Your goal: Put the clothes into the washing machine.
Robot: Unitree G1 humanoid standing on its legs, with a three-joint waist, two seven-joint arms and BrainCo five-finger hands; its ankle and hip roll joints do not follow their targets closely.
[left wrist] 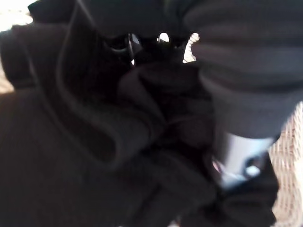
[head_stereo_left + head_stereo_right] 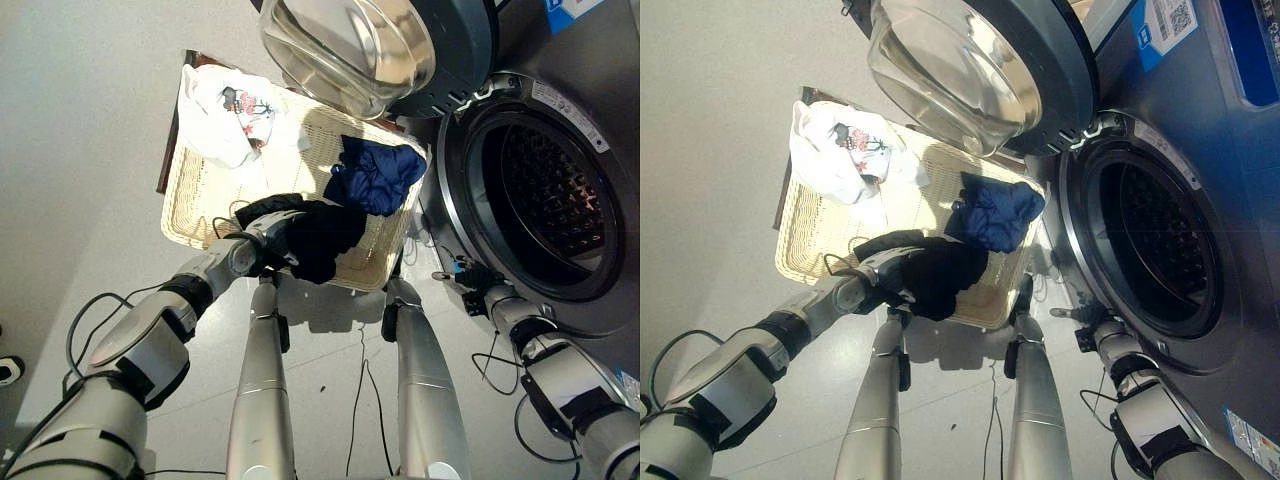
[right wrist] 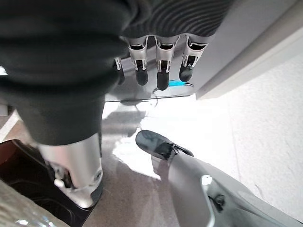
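grey floor [image 2: 90, 150], left hand [image 2: 262, 245] grasping black garment [image 2: 322, 238] over basket [image 2: 190, 215], right hand [image 3: 156, 61] released by washing machine [image 2: 540, 190]

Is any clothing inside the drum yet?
No, the drum looks bare; the black garment and blue garment sit in the basket.

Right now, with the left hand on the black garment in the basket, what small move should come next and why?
Probably close the left hand to grip the black garment in the wicker basket. Its fingers are still spread at the cloth, the garment droops over the basket's rim, and the washing machine drum stands open to the right.
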